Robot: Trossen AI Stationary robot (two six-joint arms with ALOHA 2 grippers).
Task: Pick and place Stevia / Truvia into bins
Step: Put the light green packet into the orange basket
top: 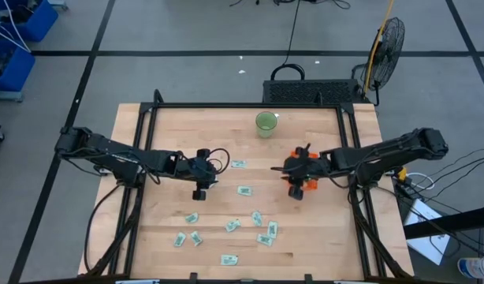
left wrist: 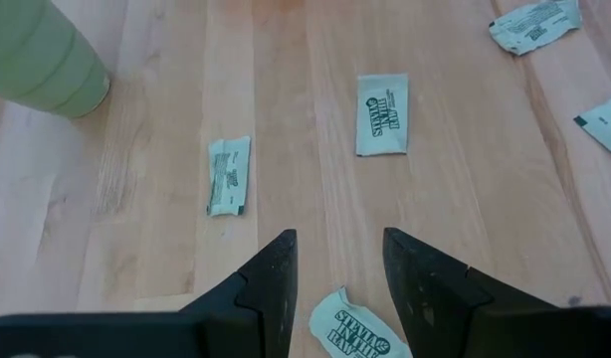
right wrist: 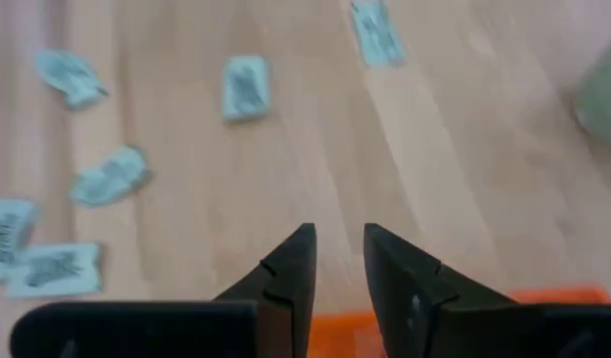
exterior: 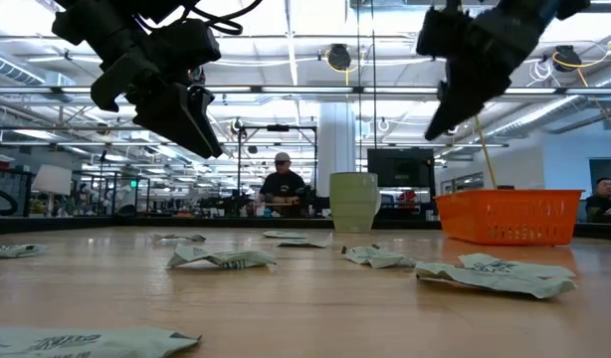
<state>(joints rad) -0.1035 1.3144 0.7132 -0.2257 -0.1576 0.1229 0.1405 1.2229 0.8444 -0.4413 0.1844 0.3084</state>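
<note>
Left pincer (left wrist: 335, 273) spread, empty, above a sachet (left wrist: 355, 333) on the bench (top: 147, 229). Drop straight, straddle its short sides. Right pincer (right wrist: 335, 264) slightly parted, empty, over the orange bin (top: 303, 186). Other sachets scattered nearby.

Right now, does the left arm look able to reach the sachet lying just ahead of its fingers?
Probably yes. The left gripper hangs open above the table, and the sachet lies flat between its fingers with only bare wood around it. The right gripper is over by the orange bin, out of the way.
</note>
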